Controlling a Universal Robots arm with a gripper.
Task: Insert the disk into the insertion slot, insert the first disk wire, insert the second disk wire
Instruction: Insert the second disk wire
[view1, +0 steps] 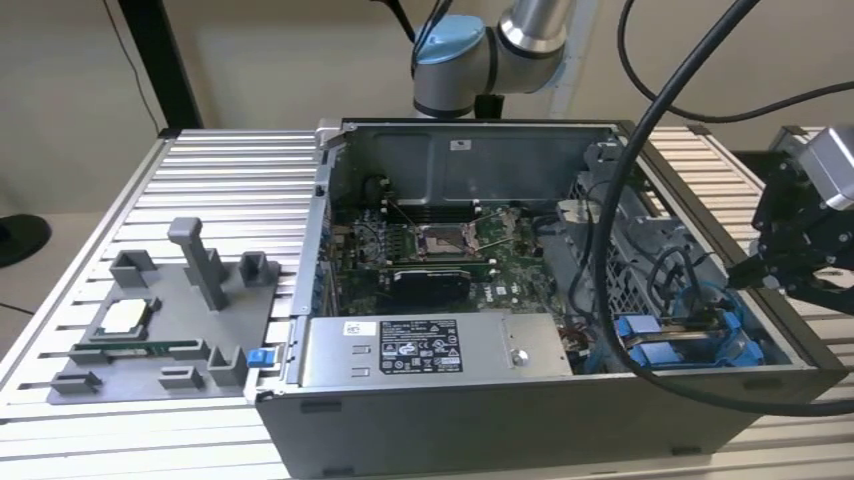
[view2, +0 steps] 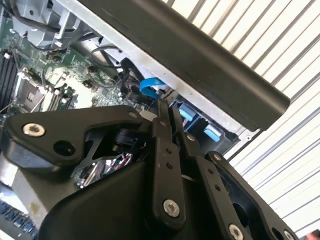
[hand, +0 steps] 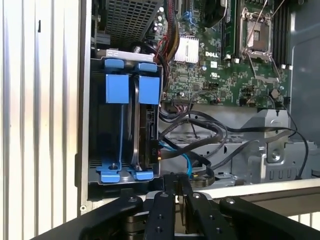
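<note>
Exterior view: an open grey computer case (view1: 334, 400) lies in the middle of the frame on a ribbed metal counter (view1: 227, 170); the robot arm (view1: 494, 50) rises behind it at the top edge. The black gripper (view1: 750, 272) hangs at the exterior view's right edge, over the case's side wall. Just below it is the insertion slot (view1: 754, 345), with blue plastic fittings, in the case's lower corner on the exterior view's right. Thick black cables (view1: 627, 200) cross in front of the slot. A grey labelled power-supply box (view1: 414, 350) runs along the case's near edge; the green motherboard (view1: 441, 250) lies at centre. A grey fixture plate (view1: 147, 340) rests on the counter at the exterior view's left.

Second wrist view: the gripper (view2: 162, 107) has its black fingers (view2: 162, 150) pressed together, tips meeting; whether anything thin is caught between them cannot be told. Close beyond the tips lies a flat blue wire (view2: 147, 87); the slot's blue fittings (view2: 210, 132) are nearby; the motherboard (view2: 45, 75) lies further off.

First wrist view: the disk (hand: 150, 127) stands edge-on inside the insertion slot (hand: 95, 140), held between blue clips. The blue wire (hand: 182, 157) runs from beside the disk toward the tips of the gripper (hand: 175, 179), ending close to them. Loose black wires (hand: 225, 135) coil between the slot and the motherboard (hand: 225, 60).
</note>
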